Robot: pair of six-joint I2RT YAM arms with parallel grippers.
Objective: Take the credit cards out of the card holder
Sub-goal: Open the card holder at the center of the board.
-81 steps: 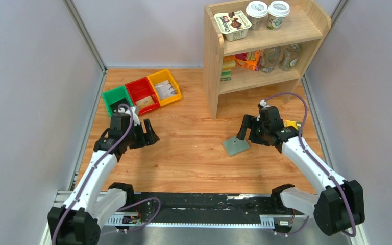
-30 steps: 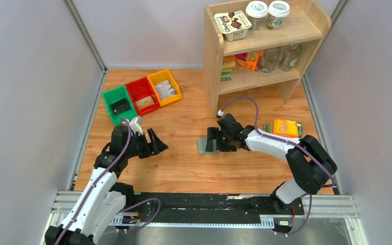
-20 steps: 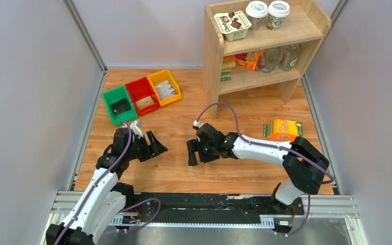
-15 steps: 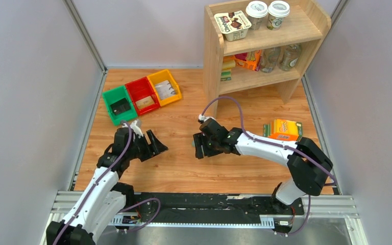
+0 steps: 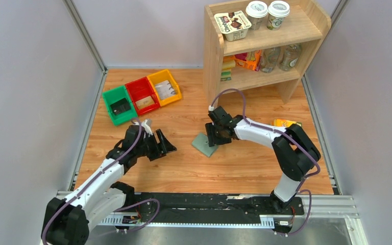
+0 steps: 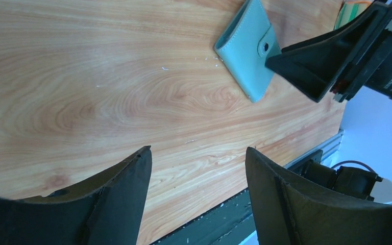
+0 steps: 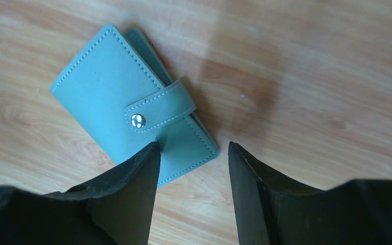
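Holder (image 5: pixel 204 145) shut, both pincers empty.
I see it flat on the table (image 5: pixel 184 168), strap (image 7: pixel 161 104) snapped; right pincer (image 7: pixel 194 148) half open over its 1 o'clock edge, left pincer (image 6: pixel 199 153) wide open at its 9 o'clock.

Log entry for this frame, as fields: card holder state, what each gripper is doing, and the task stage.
card holder: closed, tab snapped, lying flat on the table
right gripper: open, jaws straddling one corner of the card holder, no grip
left gripper: open, empty, over bare wood, apart from the card holder
task stage: card holder not yet opened, nothing taken out
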